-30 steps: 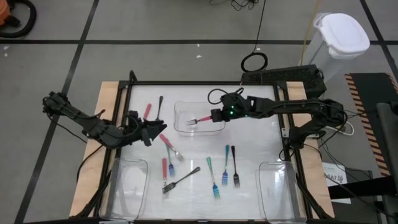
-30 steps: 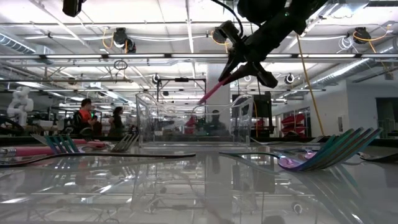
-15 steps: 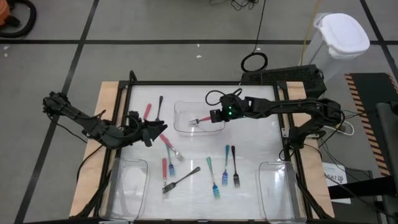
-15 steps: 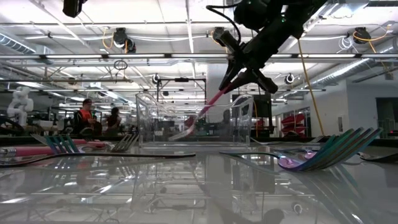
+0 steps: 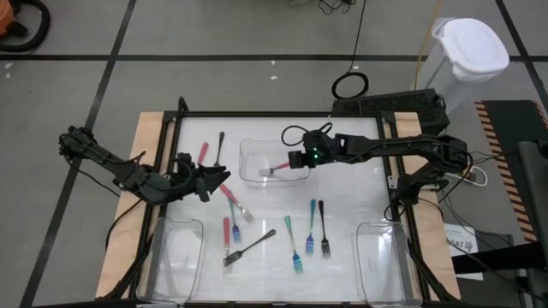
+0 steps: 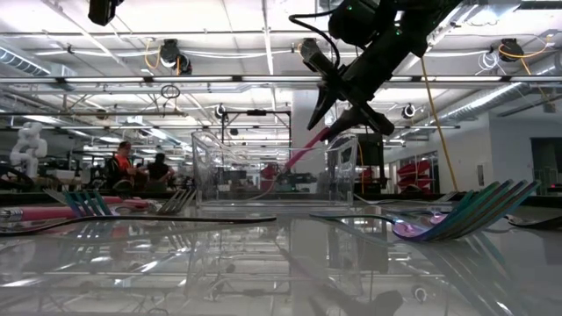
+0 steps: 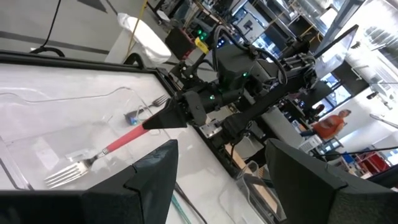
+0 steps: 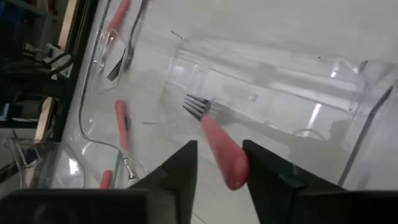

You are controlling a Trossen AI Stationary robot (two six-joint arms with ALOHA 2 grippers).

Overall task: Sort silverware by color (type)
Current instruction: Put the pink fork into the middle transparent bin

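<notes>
One pink fork (image 5: 276,168) inside parted right claw (image 5: 292,162); three clear trays (image 5: 250,147); left claw (image 5: 221,178) wide.

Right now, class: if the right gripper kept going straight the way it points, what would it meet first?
The right gripper points down into the clear tray, so probably the pink-handled fork just beyond its jaws, then the tray's floor; depth is uncertain.

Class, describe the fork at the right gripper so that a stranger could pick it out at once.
Find the clear tray at the table's far middle. The right gripper hangs over it, and the pink fork slants down from its fingers into the tray. It is the only fork in a tray.
</notes>
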